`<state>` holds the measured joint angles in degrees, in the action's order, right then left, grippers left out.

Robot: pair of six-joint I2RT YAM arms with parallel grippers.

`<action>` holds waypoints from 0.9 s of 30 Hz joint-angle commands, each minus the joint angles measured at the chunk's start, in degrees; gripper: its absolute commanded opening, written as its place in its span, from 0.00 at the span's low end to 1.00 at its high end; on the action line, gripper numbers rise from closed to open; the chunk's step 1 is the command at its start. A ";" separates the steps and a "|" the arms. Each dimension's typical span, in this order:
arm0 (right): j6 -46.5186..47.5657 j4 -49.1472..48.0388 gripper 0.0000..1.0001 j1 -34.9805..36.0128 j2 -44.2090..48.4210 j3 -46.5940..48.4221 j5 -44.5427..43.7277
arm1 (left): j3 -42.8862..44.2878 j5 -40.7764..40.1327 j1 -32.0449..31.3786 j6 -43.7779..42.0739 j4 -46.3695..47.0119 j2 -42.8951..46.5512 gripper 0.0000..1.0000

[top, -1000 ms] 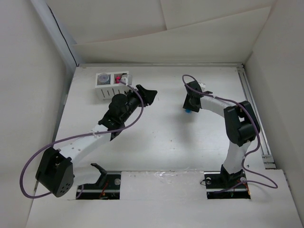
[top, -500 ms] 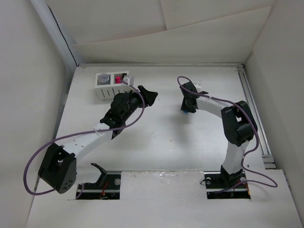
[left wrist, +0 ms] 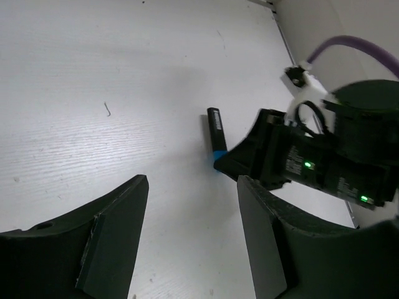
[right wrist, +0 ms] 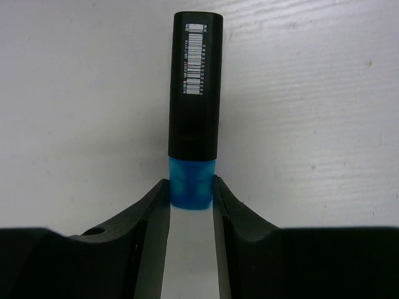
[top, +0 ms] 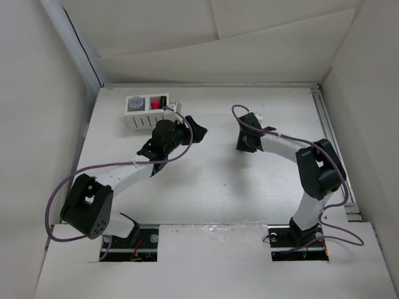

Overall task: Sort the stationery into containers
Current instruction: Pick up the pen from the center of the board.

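A highlighter with a black body (right wrist: 194,87) and a blue cap (right wrist: 192,184) lies lengthwise ahead of my right gripper (right wrist: 191,194), whose jaws are shut on the blue cap. In the left wrist view the same highlighter (left wrist: 215,128) rests on the white table with the right gripper (left wrist: 249,156) at its capped end. My left gripper (left wrist: 190,208) is open and empty, hovering over bare table left of it. In the top view the left gripper (top: 198,131) is right of the white two-compartment box (top: 138,118), which holds a grey roll (top: 135,104) and a pink-capped highlighter (top: 154,104). The right gripper (top: 243,144) is mid-table.
White walls surround the table on the left, back and right. A metal rail (top: 333,149) runs along the right edge. Purple cables (top: 181,149) loop off both arms.
The left arm's elbow has swung right and its gripper has shifted slightly away from the box. The right gripper has moved a little to the left with the blue-capped highlighter.
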<state>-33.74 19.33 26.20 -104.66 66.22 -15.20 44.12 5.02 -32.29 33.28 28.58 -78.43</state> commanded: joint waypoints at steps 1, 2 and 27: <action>2.44 -5.61 0.16 1.40 8.14 -3.36 3.94 | 1.76 7.09 3.97 1.35 2.62 -2.07 0.56; 3.06 -6.23 0.16 1.40 10.94 -3.90 5.08 | 0.89 8.68 4.78 2.66 4.10 -2.07 0.56; 5.61 -10.19 0.17 14.23 16.78 -5.48 16.51 | 2.81 17.75 5.93 6.88 4.82 -11.48 0.55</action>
<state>-29.17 12.71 39.81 -87.48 59.13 -0.14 44.25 23.22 -26.17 39.97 32.05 -89.56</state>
